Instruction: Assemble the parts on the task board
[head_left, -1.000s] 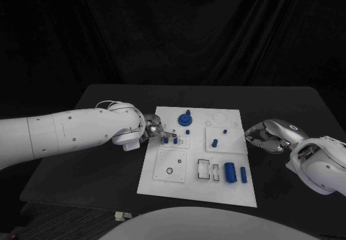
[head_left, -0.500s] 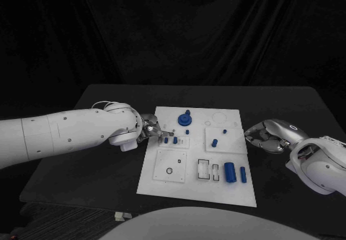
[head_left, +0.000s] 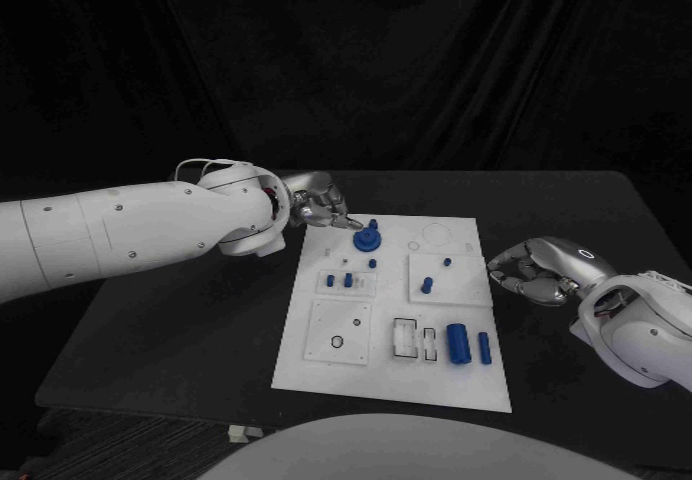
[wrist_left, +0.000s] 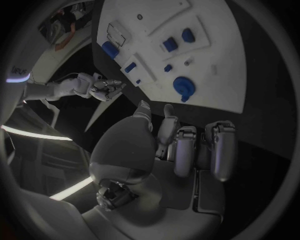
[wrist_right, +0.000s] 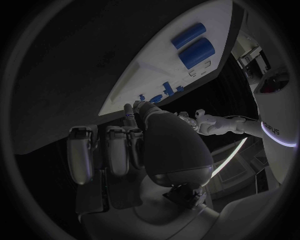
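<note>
The white task board (head_left: 335, 372) lies mid-table with blue parts on it: a round knobbed part (head_left: 368, 239) at its far end, two small pegs (head_left: 339, 281), and two cylinders (head_left: 460, 343) at the near right. My left hand (head_left: 320, 208) hovers over the board's far left corner beside the round part (wrist_left: 184, 87), its fingers (wrist_left: 187, 147) curled in with nothing seen in them. My right hand (head_left: 529, 272) sits off the board's right edge, fingers curled, with nothing between thumb and fingertip.
More small blue parts (head_left: 428, 287) stand on a raised white plate at the board's right. A plate with a black ring (head_left: 338, 341) and two slotted frames (head_left: 408, 339) lie towards the near end. Bare black table (head_left: 173, 330) surrounds the board.
My left hand has lifted from the two small pegs and moved to the board's far left corner, beside the round part. The right hand has stayed put.
</note>
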